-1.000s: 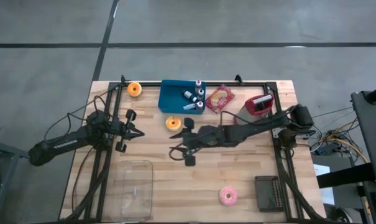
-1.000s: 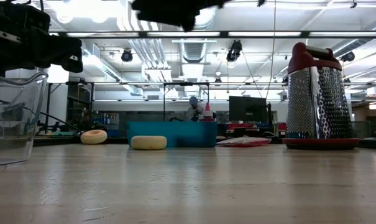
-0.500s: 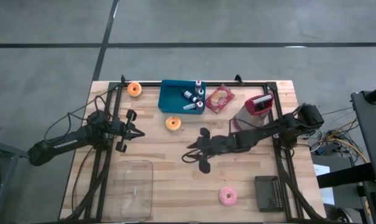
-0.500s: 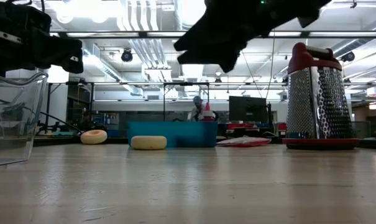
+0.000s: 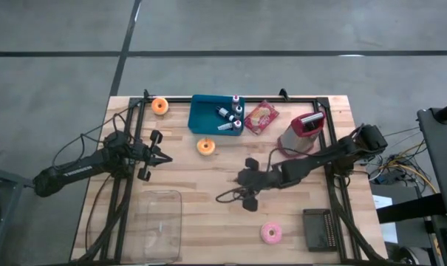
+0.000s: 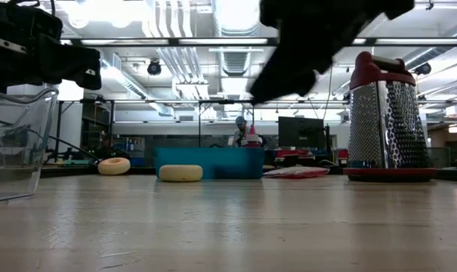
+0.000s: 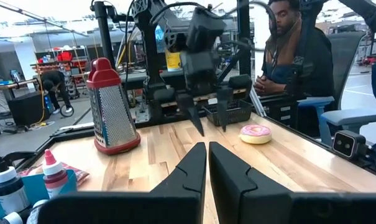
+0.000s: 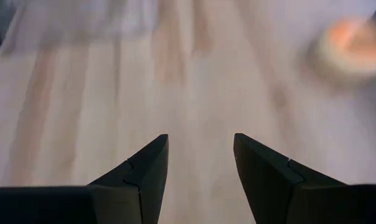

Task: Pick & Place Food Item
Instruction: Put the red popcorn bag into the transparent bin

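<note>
Three doughnuts lie flat on the wooden table: a pink-iced one [image 5: 271, 233] near the front edge, an orange one [image 5: 205, 146] by the blue tray, and another orange one [image 5: 159, 106] at the far left. My right gripper [image 5: 235, 199] is open and empty above the table's middle, between the pink doughnut and the nearer orange one; its wrist view [image 8: 198, 146] shows bare wood between the fingers and the orange doughnut [image 8: 349, 43] off to one side. My left gripper [image 5: 161, 157] is shut and empty at the left, also seen in its wrist view [image 7: 207, 155].
A blue tray [image 5: 201, 118] with small bottles, a red packet [image 5: 261, 117] and a red-topped grater [image 5: 306, 127] stand at the back. A clear container [image 5: 159, 222] sits at the near left, a dark box [image 5: 323, 229] at the near right. A person [image 7: 287, 43] sits beyond the table.
My right gripper has moved toward the table's near edge and somewhat to the right, away from the orange doughnut by the tray. It has stayed open and empty.
</note>
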Tool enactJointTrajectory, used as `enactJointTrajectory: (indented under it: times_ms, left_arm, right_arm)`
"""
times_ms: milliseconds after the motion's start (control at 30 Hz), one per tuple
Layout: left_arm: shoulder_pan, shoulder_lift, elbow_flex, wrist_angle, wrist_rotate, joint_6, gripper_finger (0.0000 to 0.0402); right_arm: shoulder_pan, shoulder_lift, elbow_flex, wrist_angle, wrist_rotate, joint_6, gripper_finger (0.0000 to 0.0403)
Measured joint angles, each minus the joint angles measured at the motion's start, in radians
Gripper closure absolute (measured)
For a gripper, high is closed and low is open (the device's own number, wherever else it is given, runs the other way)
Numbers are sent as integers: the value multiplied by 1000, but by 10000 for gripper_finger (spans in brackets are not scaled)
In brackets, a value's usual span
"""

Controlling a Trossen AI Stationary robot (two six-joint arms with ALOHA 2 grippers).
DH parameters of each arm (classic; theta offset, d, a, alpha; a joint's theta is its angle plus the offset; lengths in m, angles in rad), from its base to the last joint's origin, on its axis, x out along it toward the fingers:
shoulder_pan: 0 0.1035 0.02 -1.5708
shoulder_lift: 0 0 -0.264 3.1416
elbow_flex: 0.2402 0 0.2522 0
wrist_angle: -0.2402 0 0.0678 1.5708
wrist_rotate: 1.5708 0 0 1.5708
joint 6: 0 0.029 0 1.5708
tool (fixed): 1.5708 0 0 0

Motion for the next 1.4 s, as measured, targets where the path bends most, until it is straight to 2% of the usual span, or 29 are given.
enactJointTrajectory:
  times_ms: [100, 433, 700, 900, 1100, 1267, 1333, 1400]
  left_arm:
    - [0, 2, 0, 0, 0, 0, 376]
    - [0, 6, 0, 1, 0, 0, 376]
    - [0, 7, 0, 0, 0, 0, 376]
    - [0, 8, 0, 0, 0, 0, 376]
    - [0, 8, 0, 0, 0, 0, 376]
    - [0, 8, 0, 0, 0, 0, 376]
    - [0, 8, 0, 0, 0, 0, 376]
    - [0, 8, 0, 0, 0, 0, 376]
  right_arm:
    - [27, -10, 22, -143, -69, 104, 223]
    - [125, -19, 203, -574, -57, 403, 227]
    - [173, -18, 225, -711, -74, 687, 236]
    - [194, -17, 220, -720, -201, 799, 234]
    - [228, -17, 216, -829, -326, 997, 238]
    - [263, -17, 216, -823, -306, 1054, 237]
    - [272, -17, 218, -824, -245, 1052, 234]
    - [274, -17, 222, -836, -132, 1036, 232]
